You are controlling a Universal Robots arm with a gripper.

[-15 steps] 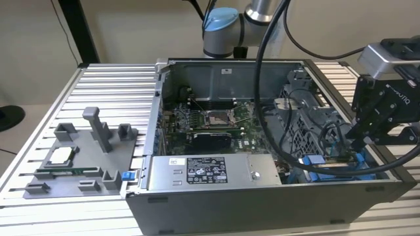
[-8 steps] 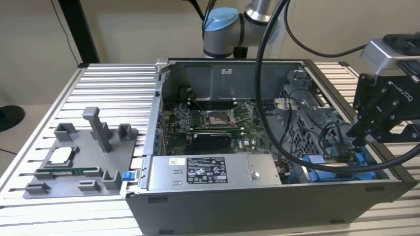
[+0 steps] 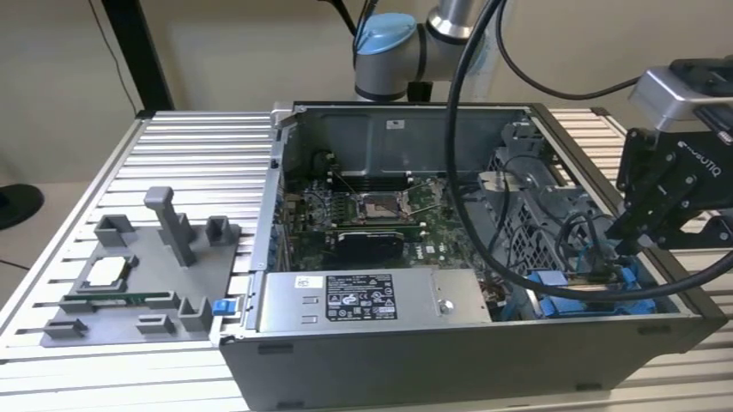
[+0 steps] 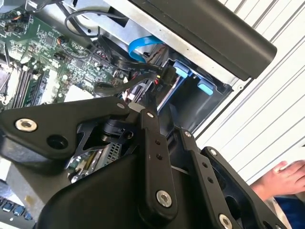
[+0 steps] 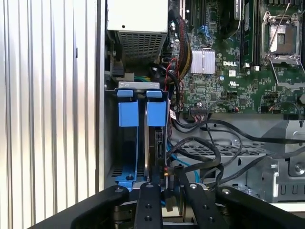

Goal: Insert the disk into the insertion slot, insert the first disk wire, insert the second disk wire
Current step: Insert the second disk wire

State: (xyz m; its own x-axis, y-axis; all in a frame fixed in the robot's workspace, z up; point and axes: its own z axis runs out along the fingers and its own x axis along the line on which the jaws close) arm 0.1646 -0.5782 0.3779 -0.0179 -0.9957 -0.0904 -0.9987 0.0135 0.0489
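While the open computer case (image 3: pixel 458 365) sits on the slatted table (image 3: pixel 195 154), the arm's black hand (image 3: pixel 626 247) hangs low over the corner at about four o'clock in the exterior view, counting from the middle of the case. Right under it I see the insertion slot (image 5: pixel 139 85), a grey metal bay with two blue tabs (image 5: pixel 128 112) side by side at its mouth. The disk (image 5: pixel 156 145) stands on edge inside that slot, a dark slab beneath one of the tabs. In the first wrist view a black wire connector (image 5: pixel 167 179) with thin red leads sits right at the tip of the hand, just beside the end of the disk. I cannot tell whether it is plugged in, but the hand is open, not clenched on it. Other black cables (image 5: pixel 209 152) loop over the perforated cage (image 5: pixel 248 157) next to the bay. In the exterior view the power-supply box (image 3: pixel 343 300) with its white sticker lies at eight o'clock and the green motherboard (image 3: pixel 366 215) takes the centre. A grey fixture tray (image 3: pixel 126 283) rests on the table at nine o'clock, just beside the case.
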